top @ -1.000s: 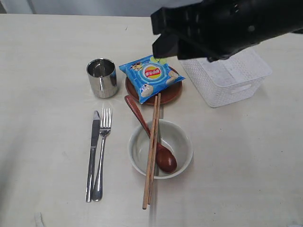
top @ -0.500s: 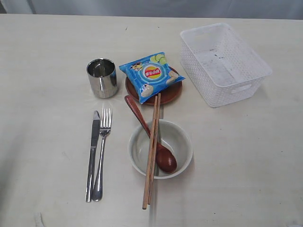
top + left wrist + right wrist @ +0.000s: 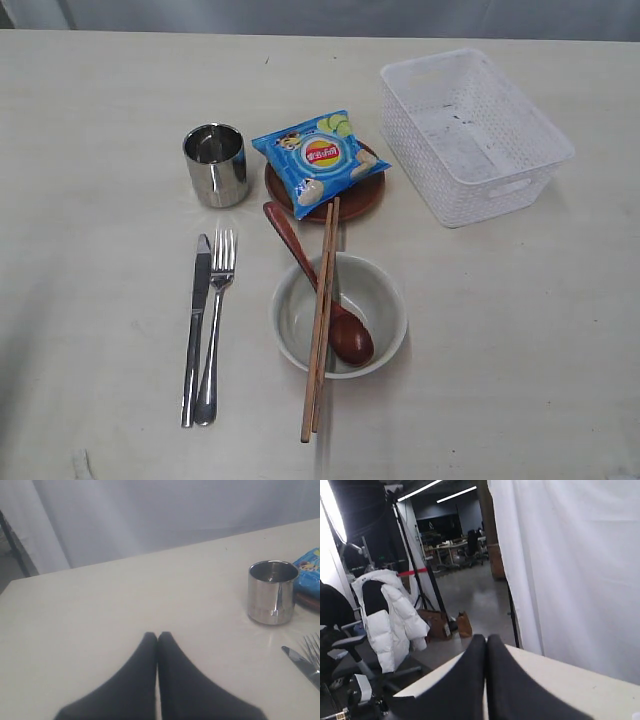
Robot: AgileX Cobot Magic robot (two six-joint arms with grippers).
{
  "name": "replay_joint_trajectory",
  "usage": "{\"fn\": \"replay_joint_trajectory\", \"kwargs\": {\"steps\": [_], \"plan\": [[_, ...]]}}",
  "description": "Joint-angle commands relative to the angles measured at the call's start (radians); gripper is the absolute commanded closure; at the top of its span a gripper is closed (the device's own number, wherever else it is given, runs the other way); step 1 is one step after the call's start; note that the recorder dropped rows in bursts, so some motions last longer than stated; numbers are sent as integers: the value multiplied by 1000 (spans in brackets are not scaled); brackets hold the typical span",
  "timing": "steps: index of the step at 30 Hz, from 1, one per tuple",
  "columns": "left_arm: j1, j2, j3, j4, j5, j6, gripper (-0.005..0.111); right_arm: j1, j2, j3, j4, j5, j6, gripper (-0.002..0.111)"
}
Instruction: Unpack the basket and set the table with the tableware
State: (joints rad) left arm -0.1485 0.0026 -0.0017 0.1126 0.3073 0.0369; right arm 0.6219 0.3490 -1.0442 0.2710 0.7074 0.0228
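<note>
We see our left gripper pinched together over the table, with the shiny steel cup upright nearby. Our right gripper is likewise pressed together, holding nothing.

Both grippers are closed up rn: the left gripper has its two black fingers pressed flat against each other from the tips all the way down, w/ just a thin seam btwn them and nothing pinched in there. The right gripper is the same deal, its fingers tip to tip w/ only a hairline line showing, also holding nothing afaict. Both pairs widen out toward the base into a wedge shape, and tbh only the wrist cams catch them, so can't tell how the arms themselves are bent.
</note>
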Motion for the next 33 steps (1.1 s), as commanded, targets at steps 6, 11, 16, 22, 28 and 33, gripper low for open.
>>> {"fn": "replay_joint_trajectory", "kwargs": {"steps": [6, 11, 16, 22, 28, 33], "plan": [[5, -3, 2, -5, -8, -3, 107, -3, -178, 17, -11, 5, -9, 108], [5, -3, 2, -5, -8, -3, 107, -73, -282, 92, -62, -11, -23, 108], [5, -3, 2, -5, -8, -3, 107, -266, -349, 247, -128, -250, -29, 108], [5, -3, 2, -5, -8, -3, 107, -432, -349, 377, -186, -473, -74, 108], [5, -3, 2, -5, -8, -3, 107, -511, -349, 457, -261, -555, -75, 108], [5, -3, 2, -5, -8, -3, 107, -515, -349, 531, -299, -571, -75, 108]]}}
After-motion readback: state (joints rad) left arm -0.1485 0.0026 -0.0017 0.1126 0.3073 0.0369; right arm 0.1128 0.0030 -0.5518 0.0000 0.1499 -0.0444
